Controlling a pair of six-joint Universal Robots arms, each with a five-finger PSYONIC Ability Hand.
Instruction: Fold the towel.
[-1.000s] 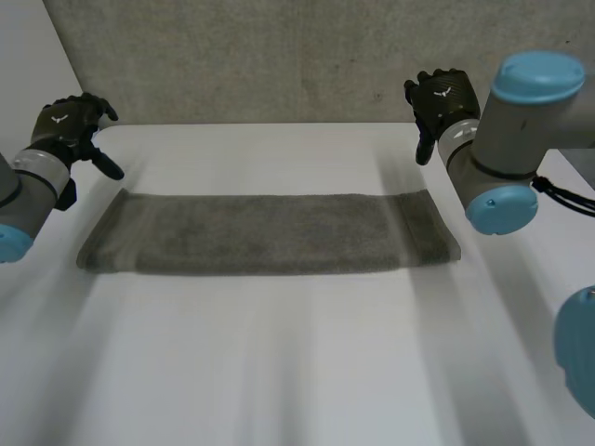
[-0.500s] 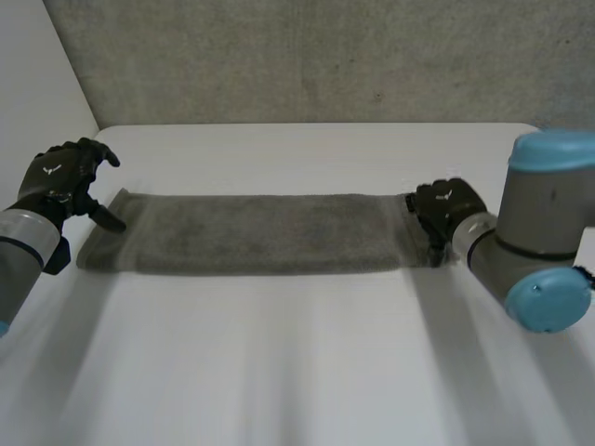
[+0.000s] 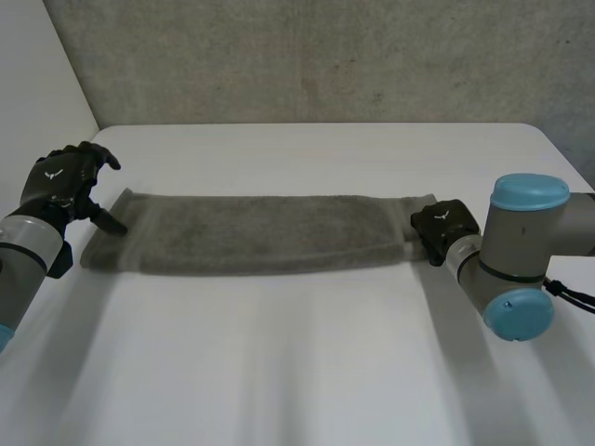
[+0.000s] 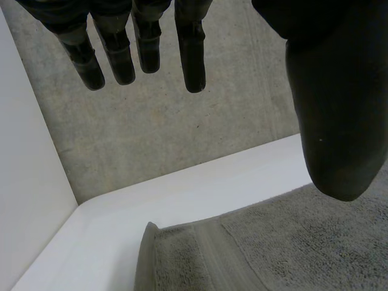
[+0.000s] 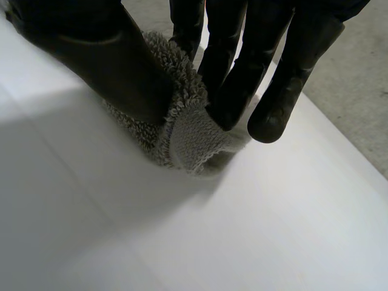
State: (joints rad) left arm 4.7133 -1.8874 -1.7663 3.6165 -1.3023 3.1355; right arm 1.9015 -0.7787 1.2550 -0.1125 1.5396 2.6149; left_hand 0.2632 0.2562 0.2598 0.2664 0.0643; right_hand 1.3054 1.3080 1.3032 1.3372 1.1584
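A grey towel (image 3: 260, 232) lies flat across the white table (image 3: 297, 362) as a long strip. My right hand (image 3: 444, 228) is down on the towel's right end. In the right wrist view its thumb (image 5: 115, 60) and fingers (image 5: 233, 79) pinch a bunched fold of the towel's edge (image 5: 188, 136). My left hand (image 3: 65, 181) hovers just beyond the towel's left end, thumb pointing at the cloth. The left wrist view has its fingers (image 4: 142, 45) straight and spread above the towel's far left corner (image 4: 151, 233), holding nothing.
A grey wall (image 3: 316, 60) runs behind the table's far edge. A white side wall (image 3: 37, 74) stands at the left. Bare table lies in front of the towel.
My right hand came down from the back of the table onto the towel's right end and closed on its edge. My left hand dropped toward the left end and stayed open.
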